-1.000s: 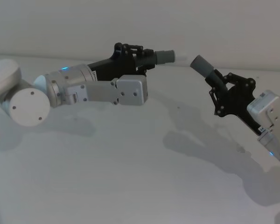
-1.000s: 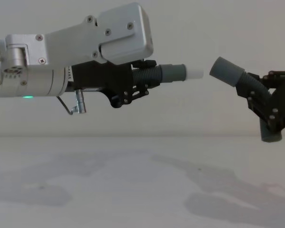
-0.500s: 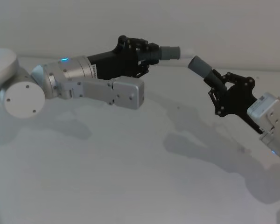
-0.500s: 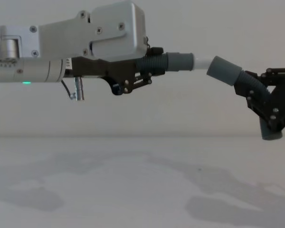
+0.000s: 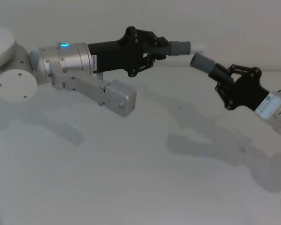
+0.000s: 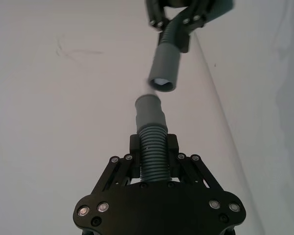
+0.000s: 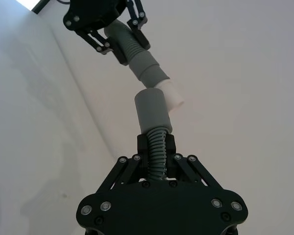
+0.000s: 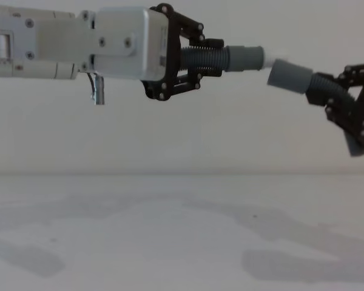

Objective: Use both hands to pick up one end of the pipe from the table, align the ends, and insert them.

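- While hanging well above the table (image 5: 131,183), the white-tipped hose piece (image 5: 179,47) is sitting clamped in the left gripper (image 5: 155,48).
- The right gripper (image 5: 223,76) is pinching the plain-cuffed hose piece (image 5: 202,62) there too.
- Light, bendy ribbing (image 8: 203,59) is likely flexing; grip beside the cuffs (image 8: 246,59).

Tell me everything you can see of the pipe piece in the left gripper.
The left pipe piece is dark grey and rubbery-looking: ribbed body, smooth wider cuff, narrower white tip. The left gripper clamps its ribbed part, holding it roughly level above the table. Its tip lies just beside the mouth of the right pipe piece, not inserted; contact unclear.
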